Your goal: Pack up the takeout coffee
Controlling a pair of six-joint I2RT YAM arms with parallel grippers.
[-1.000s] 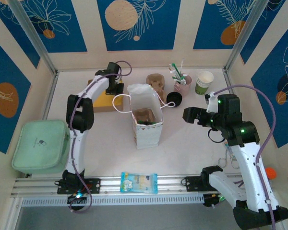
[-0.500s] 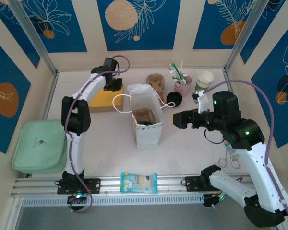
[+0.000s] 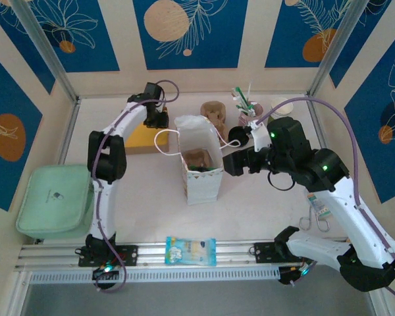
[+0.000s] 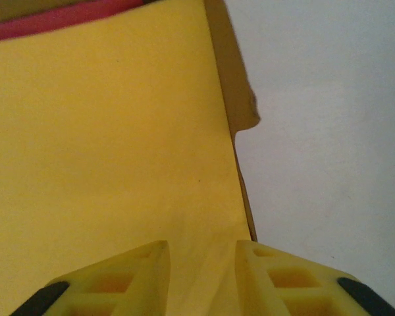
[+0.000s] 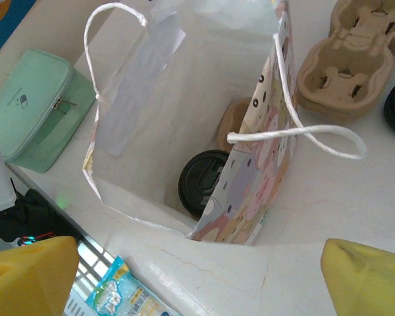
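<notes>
Top external view put the takeout coffee (image 3: 284, 103) upright at the far right, behind the right hand (image 3: 232, 164), which stood wide and empty beside the paper bag (image 3: 201, 181)

A green pouch (image 3: 54, 199) lies left, a blue packet (image 3: 191, 251) on the near rail (image 3: 145, 251).

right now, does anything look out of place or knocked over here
Nothing is spilled or tipped. The paper bag stands upright and open, a black lid showing at its bottom. One oddity: a blue packet lies on the metal rail at the near edge, off the tabletop, near the middle.
</notes>
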